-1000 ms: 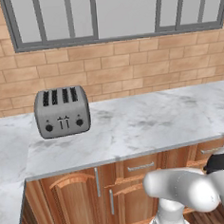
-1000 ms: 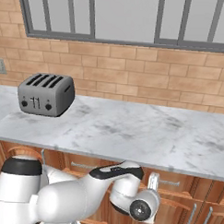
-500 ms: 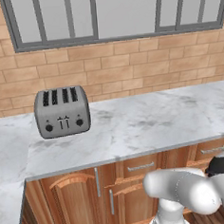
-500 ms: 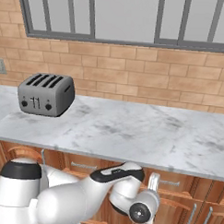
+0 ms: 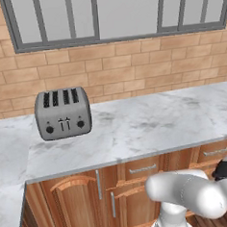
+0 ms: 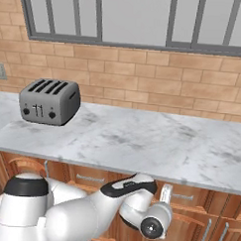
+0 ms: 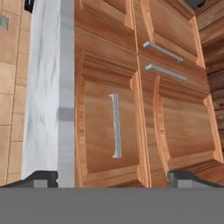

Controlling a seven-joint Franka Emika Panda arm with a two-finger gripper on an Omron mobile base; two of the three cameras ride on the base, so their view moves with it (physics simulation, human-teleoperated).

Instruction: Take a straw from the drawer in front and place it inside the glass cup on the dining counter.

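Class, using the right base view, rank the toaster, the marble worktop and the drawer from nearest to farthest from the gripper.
1. drawer: right beside the gripper, under the counter edge.
2. marble worktop: just above.
3. toaster: far left, on the worktop.

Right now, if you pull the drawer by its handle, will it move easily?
The drawer looks shallow and wooden, so probably rigid and fairly light to pull. Its silver bar handle looks smooth, so the open claw might slip unless it closes squarely across it.
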